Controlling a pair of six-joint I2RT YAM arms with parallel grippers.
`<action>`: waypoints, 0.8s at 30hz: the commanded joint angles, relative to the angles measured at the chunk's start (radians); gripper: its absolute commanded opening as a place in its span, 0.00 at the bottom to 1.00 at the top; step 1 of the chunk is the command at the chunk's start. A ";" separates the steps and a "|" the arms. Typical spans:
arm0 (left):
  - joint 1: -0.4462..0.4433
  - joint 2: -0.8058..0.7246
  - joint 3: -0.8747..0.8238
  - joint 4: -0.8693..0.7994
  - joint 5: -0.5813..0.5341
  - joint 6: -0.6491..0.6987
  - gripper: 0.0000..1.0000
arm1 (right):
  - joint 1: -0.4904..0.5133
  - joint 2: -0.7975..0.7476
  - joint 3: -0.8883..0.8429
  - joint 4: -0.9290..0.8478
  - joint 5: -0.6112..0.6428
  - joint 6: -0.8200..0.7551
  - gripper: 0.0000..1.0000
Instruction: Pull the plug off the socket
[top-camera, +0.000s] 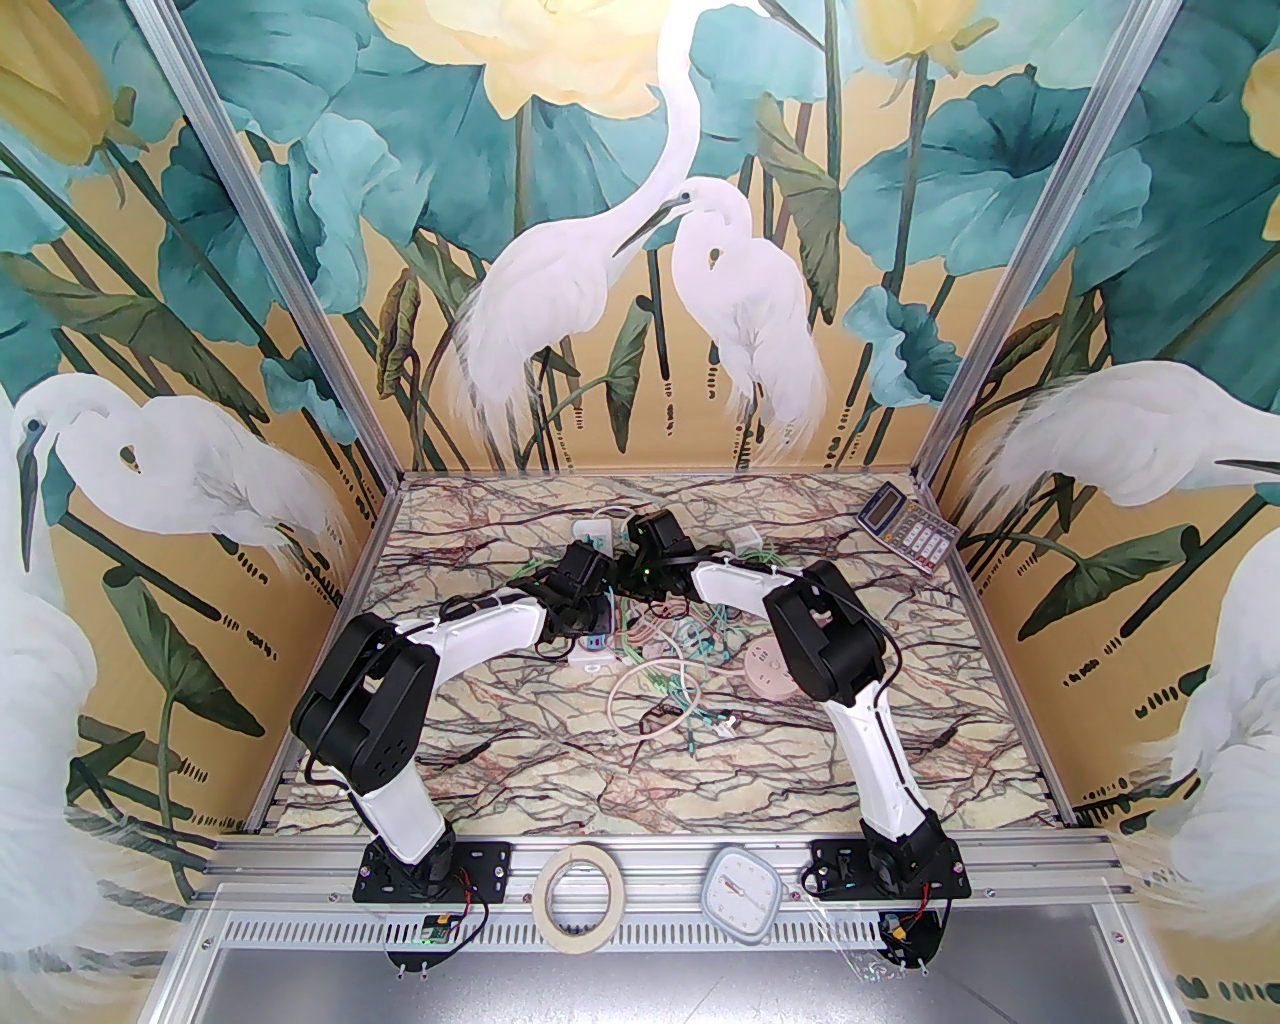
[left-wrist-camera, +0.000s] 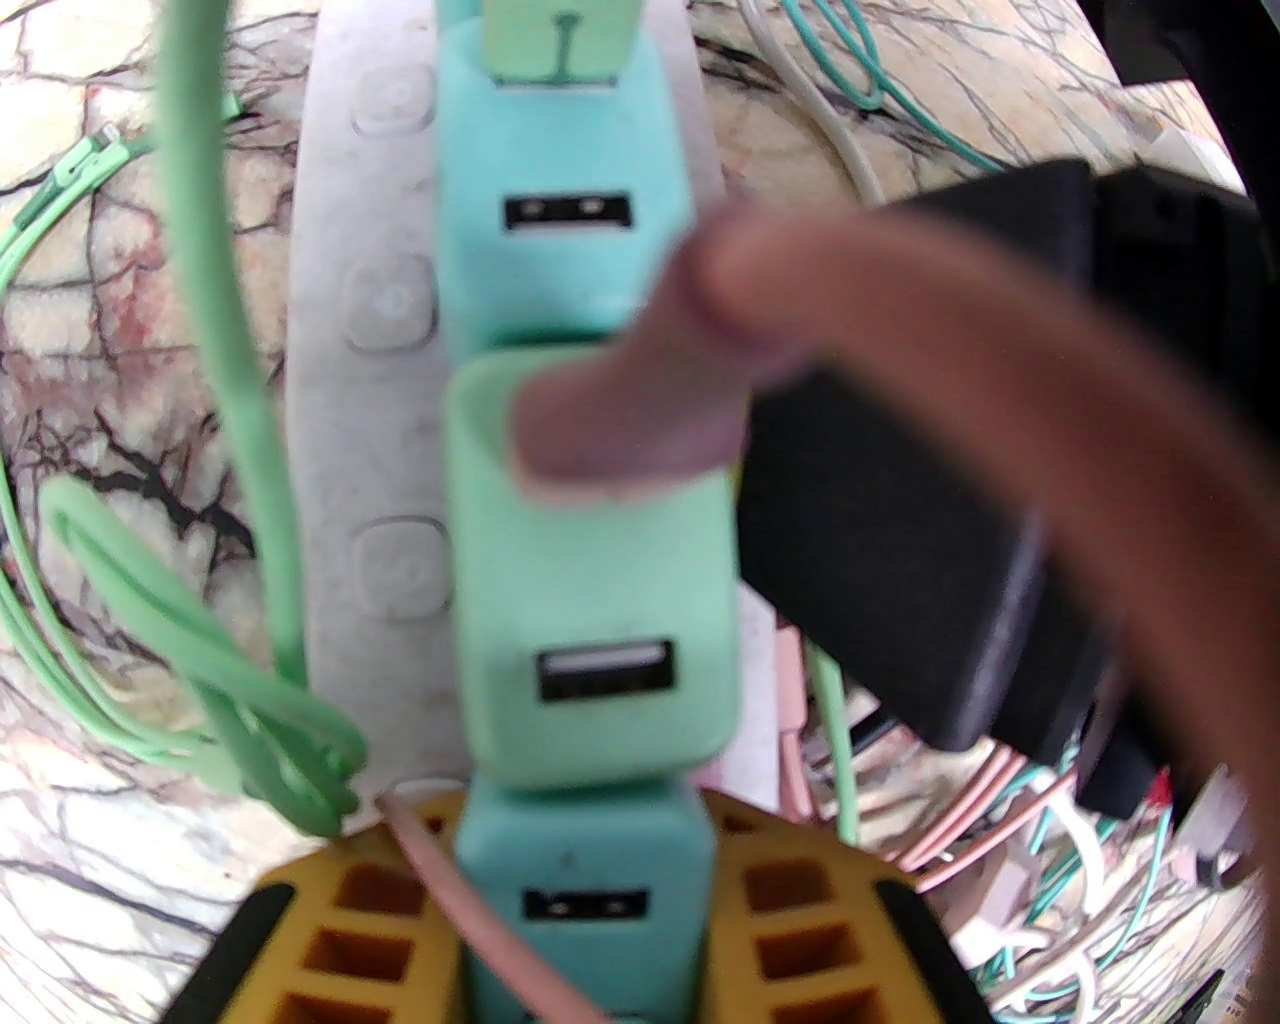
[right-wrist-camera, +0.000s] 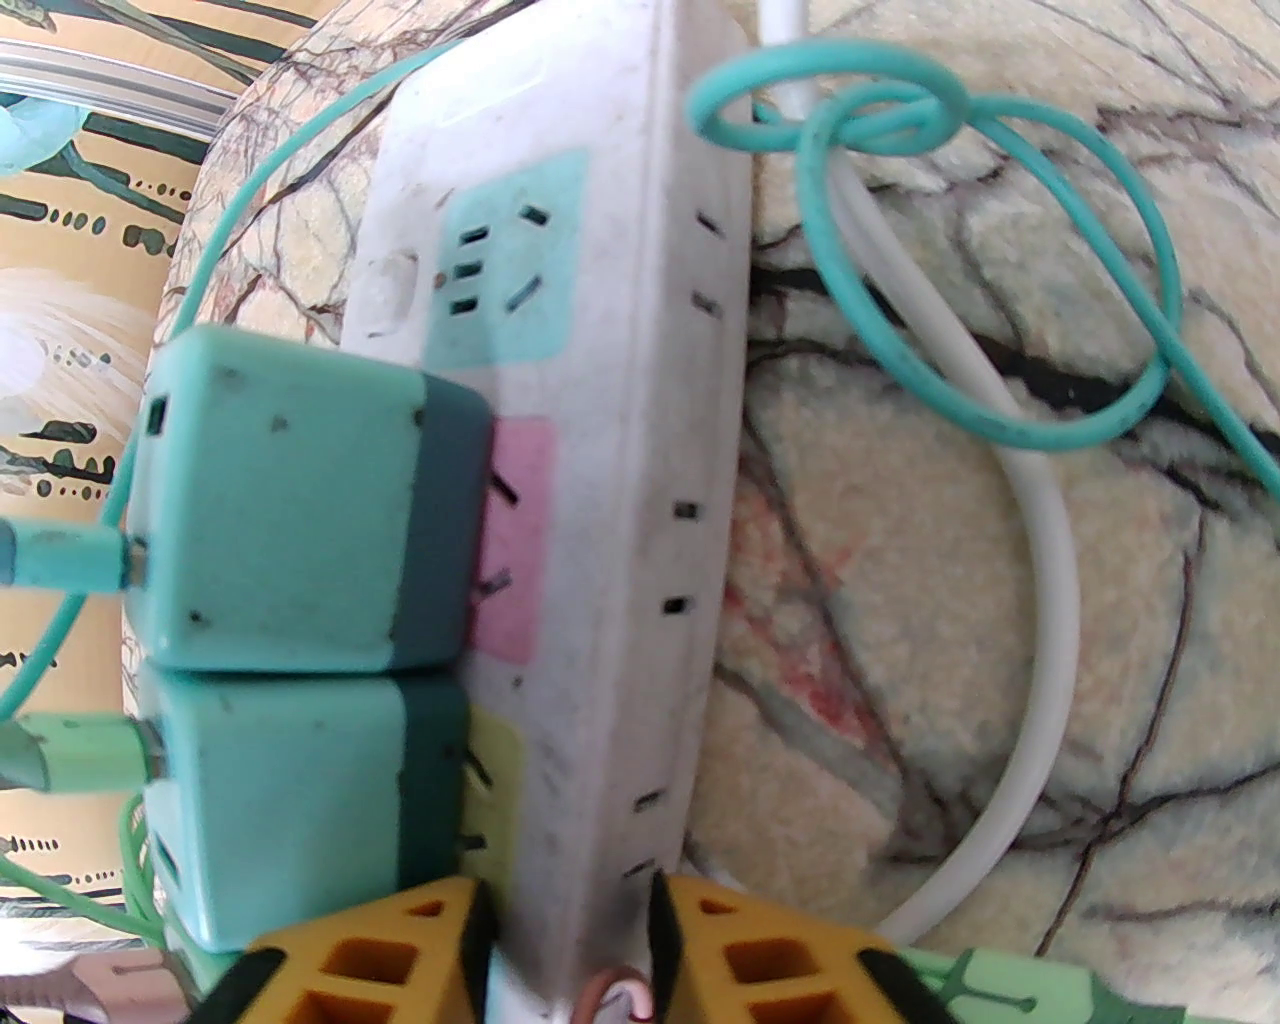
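Top view: left arm (top-camera: 480, 625) and right arm (top-camera: 760, 590) meet mid-counter (top-camera: 520, 760) over cable tangle (top-camera: 660, 690). Left wrist: left tool (left-wrist-camera: 588, 850) clamped on teal plug (left-wrist-camera: 585, 910), bottom centre, lowest of a plug row running up the frame along socket strip (left-wrist-camera: 340, 420). Plug sits dead between the jaws, so the pull is likely straight off the strip face, toward camera. Right wrist: right tool (right-wrist-camera: 565, 900) pinches white strip (right-wrist-camera: 600, 450) at bottom centre, probably bracing. Same strip in both wrist views.
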 joint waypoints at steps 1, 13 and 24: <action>-0.014 -0.056 0.006 0.004 0.150 -0.027 0.16 | 0.037 0.057 -0.047 -0.163 0.080 -0.017 0.29; 0.039 -0.112 0.005 0.082 0.322 -0.138 0.12 | 0.037 0.047 -0.044 -0.189 0.102 -0.019 0.24; -0.093 -0.089 0.057 -0.100 -0.098 0.023 0.08 | 0.037 0.052 -0.045 -0.186 0.102 -0.019 0.24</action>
